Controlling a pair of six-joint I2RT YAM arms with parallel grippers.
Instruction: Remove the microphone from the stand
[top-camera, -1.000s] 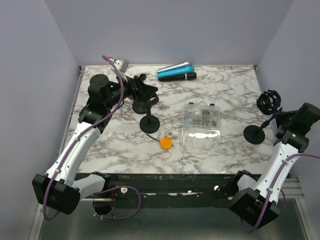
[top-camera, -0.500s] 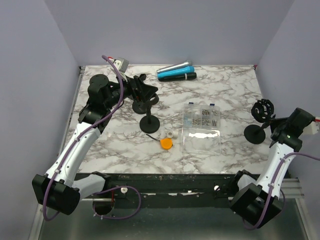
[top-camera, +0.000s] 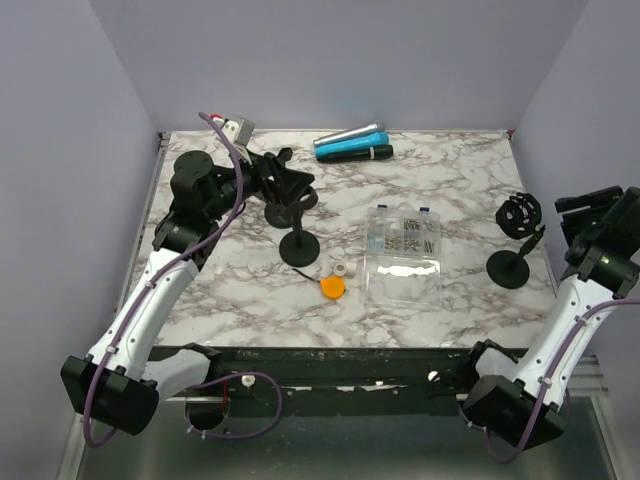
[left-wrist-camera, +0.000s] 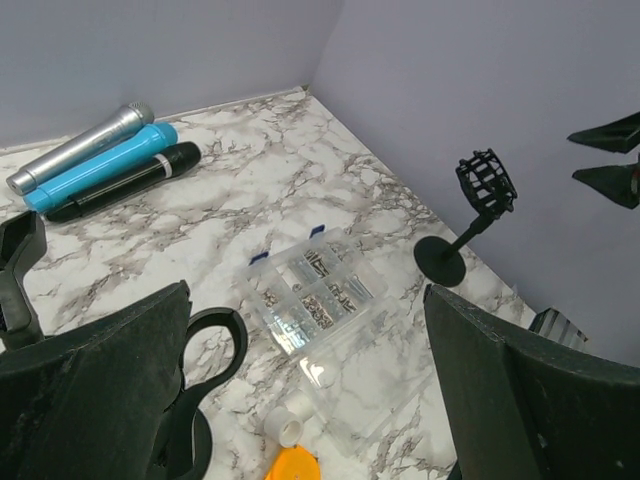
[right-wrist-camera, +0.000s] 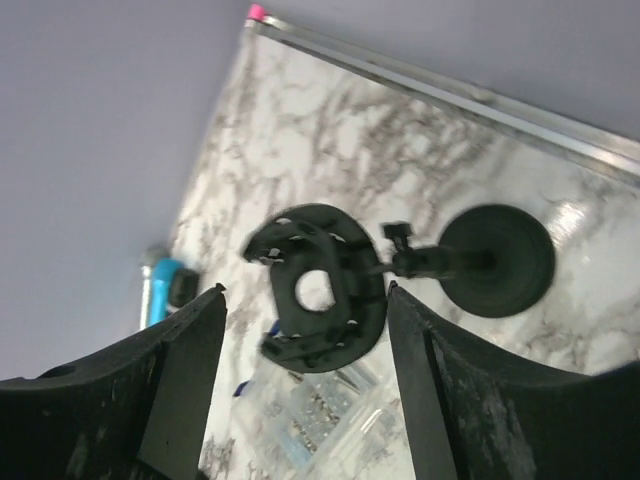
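While both arms hang above the worktop (top-camera: 470, 180), neither holds anything. Left gripper (top-camera: 296, 172): fingers (left-wrist-camera: 150, 370) wide apart, up over two small black stands (top-camera: 298, 245) in the far-left part of the worktop. I can't tell whether it touches them. Right gripper (top-camera: 568, 215): fingers (right-wrist-camera: 180, 370) also apart, raised off the right edge and aimed at the cage stand (top-camera: 510, 268).

Cage stand sits near the right edge, round base flat on the worktop, arm tilted, and its ring mount (right-wrist-camera: 318, 285) faces the right wrist camera. The mount shows between the right fingers in that view, but the top view has the gripper apart from it, no contact.

The microphones (top-camera: 350, 145) lie flat at the far edge, roughly mid-width: silver, blue and black, side by side and touching, well apart from both grippers. Can't tell which one is the task's.

Mid-worktop: clear parts box (top-camera: 403, 250), lid open toward the near edge. Just beside it on the left are an orange disc (top-camera: 332, 288) and a small white cylinder (top-camera: 347, 269).
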